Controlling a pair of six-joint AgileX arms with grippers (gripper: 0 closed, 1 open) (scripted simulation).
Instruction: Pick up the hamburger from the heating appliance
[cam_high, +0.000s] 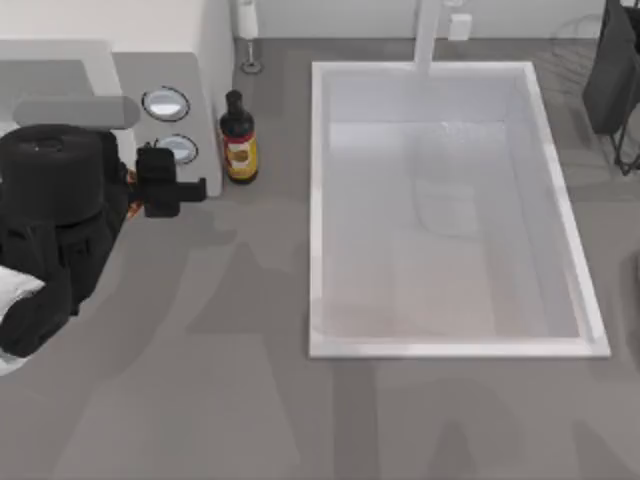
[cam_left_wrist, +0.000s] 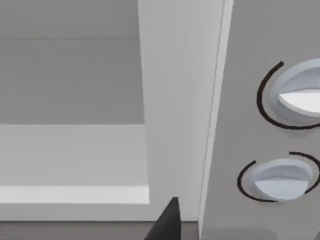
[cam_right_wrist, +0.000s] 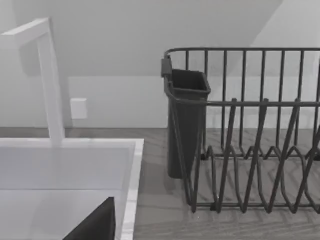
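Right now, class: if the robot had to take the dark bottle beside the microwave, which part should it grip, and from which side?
Probably the labelled body of the bottle, wider than its neck. It stands upright, with the microwave close on its left and the sink on its right, so come level over the bare table in front, near the left gripper.

Rendered kitchen counter, white sink (cam_high: 318, 200) with tap (cam_right_wrist: 50, 80), microwave (cam_high: 185, 75), wire dish rack (cam_right_wrist: 250, 150), sauce bottle (cam_high: 238, 140)
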